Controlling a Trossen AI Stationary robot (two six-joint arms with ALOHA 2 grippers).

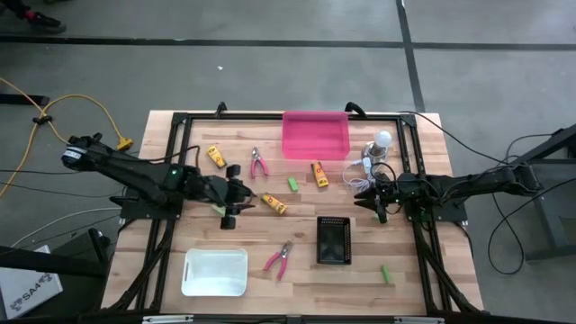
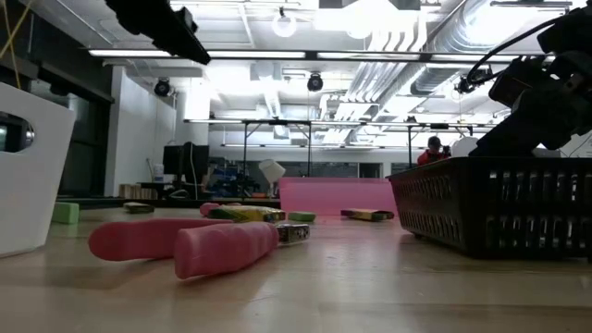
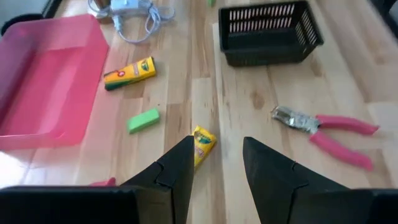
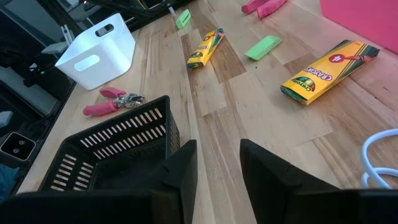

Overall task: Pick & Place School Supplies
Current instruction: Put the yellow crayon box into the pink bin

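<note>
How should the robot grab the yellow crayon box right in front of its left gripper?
Probably across its two long sides near the middle, coming straight down. The crayon box lies flat on the table, narrow enough to fit between the open fingers of the left gripper, with bare wood on both sides.

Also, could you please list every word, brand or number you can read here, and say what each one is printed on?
"Crayola": on the yellow crayon box nearest the right gripper.
"4": same box, near its end.
Print on the other crayon boxes: too blurred to read.
"SAMS", partly readable: on a white sheet on the floor.
</note>
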